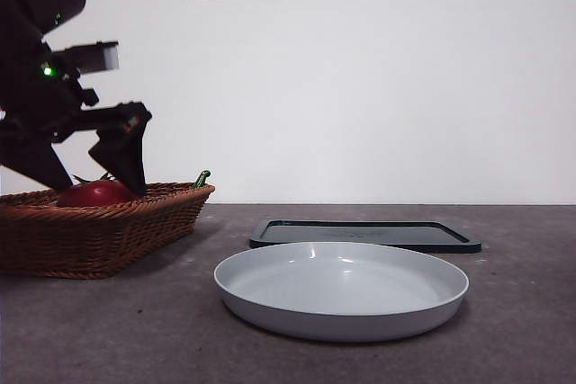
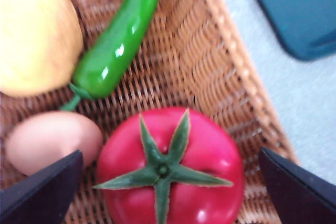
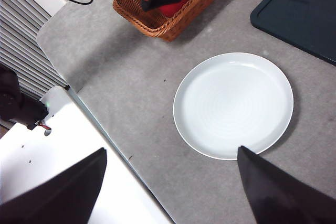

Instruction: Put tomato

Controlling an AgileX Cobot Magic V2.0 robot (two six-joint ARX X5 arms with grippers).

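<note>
Hovering over the basket [image 1: 99,231], the left gripper [image 2: 168,182] has its jaws apart on both sides of the tomato [image 2: 170,169], which lies inside beside an egg [image 2: 50,140] and a pepper [image 2: 118,40]. The right gripper [image 3: 170,182] waits with jaws apart off to the side of the plate [image 3: 233,103].

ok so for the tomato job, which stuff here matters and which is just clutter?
In play:
- tomato, in the wicker basket
- left tool, jaws open either side of the tomato
- white plate, possibly the drop spot

Lying about:
- green pepper
- yellow fruit
- pale pink egg
- dark tray
- right tool, open, waiting above the table
</note>
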